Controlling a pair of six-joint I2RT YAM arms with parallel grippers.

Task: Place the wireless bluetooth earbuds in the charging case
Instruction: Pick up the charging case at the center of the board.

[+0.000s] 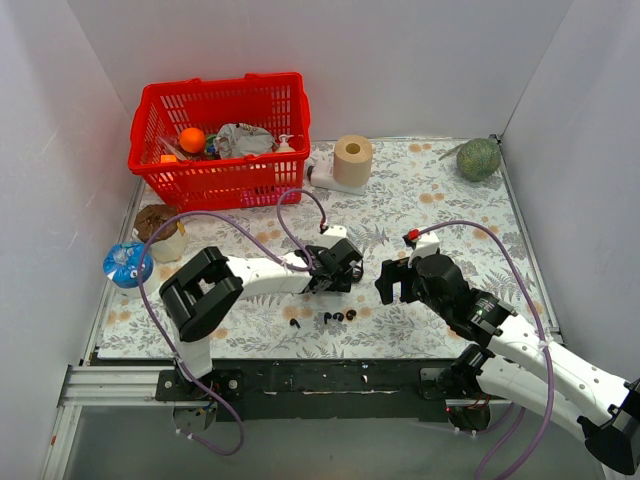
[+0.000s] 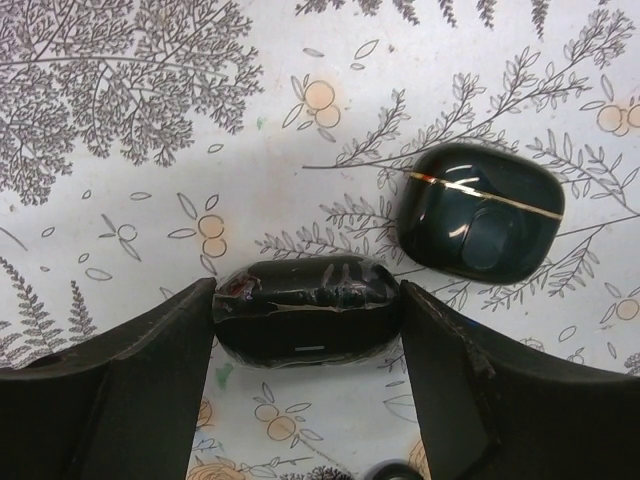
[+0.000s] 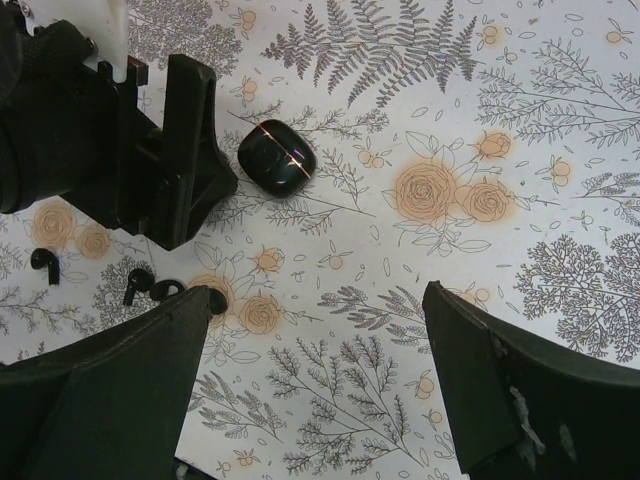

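Observation:
In the left wrist view my left gripper (image 2: 307, 305) is shut on a small black charging case (image 2: 305, 330). Both fingers press its ends, and it rests on the floral cloth. A second dark case with a gold seam line (image 2: 478, 210) lies closed just beyond it; it also shows in the right wrist view (image 3: 276, 158). Several tiny black earbuds (image 1: 338, 317) lie loose on the cloth just in front of my left gripper (image 1: 335, 270). Some of them appear in the right wrist view (image 3: 137, 284). My right gripper (image 3: 322, 295) is open and empty above bare cloth, right of the earbuds (image 1: 395, 283).
A red basket (image 1: 220, 140) with mixed items stands at the back left. A paper roll (image 1: 352, 160) stands behind the grippers and a green melon (image 1: 478, 158) sits at the back right. A blue item (image 1: 127, 264) and a cup (image 1: 160, 235) sit at the left edge.

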